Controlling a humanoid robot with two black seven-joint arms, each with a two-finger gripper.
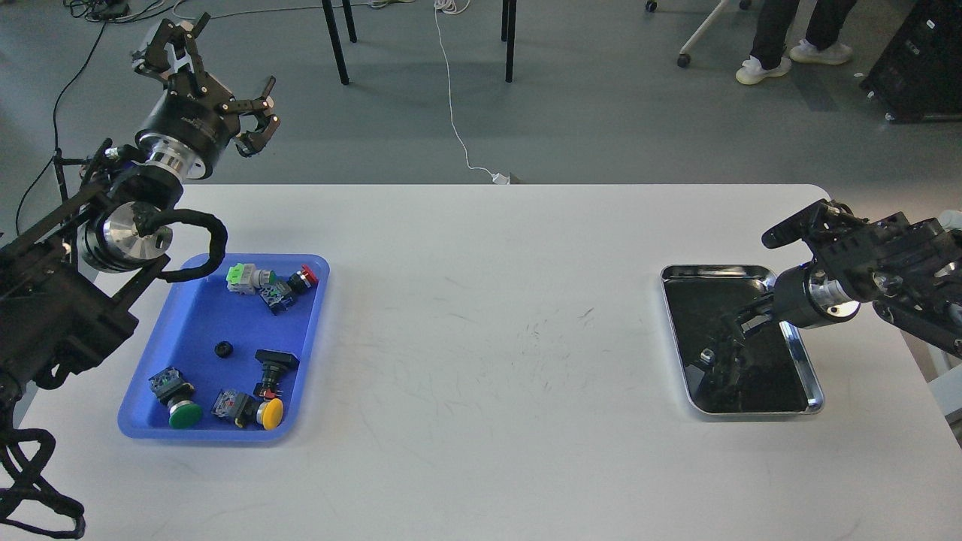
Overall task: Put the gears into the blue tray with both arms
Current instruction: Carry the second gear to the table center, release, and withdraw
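Observation:
One small black gear (223, 349) lies near the middle of the blue tray (194, 315), among several coloured push-button switches. My left gripper (216, 79) is raised high beyond the table's far left edge, above and behind the blue tray, its fingers spread open and empty. My right gripper (723, 352) reaches down into the shiny steel tray (714, 269) at the right. Its dark fingers merge with the tray's dark bottom and their reflections, so their state and any gear there are hidden.
Push-button switches with green (185, 414), yellow (271, 412) and red (309, 275) caps lie in the blue tray. The white table (488, 353) spans the view. Beyond it are chair legs, a white cable on the floor and a person's feet.

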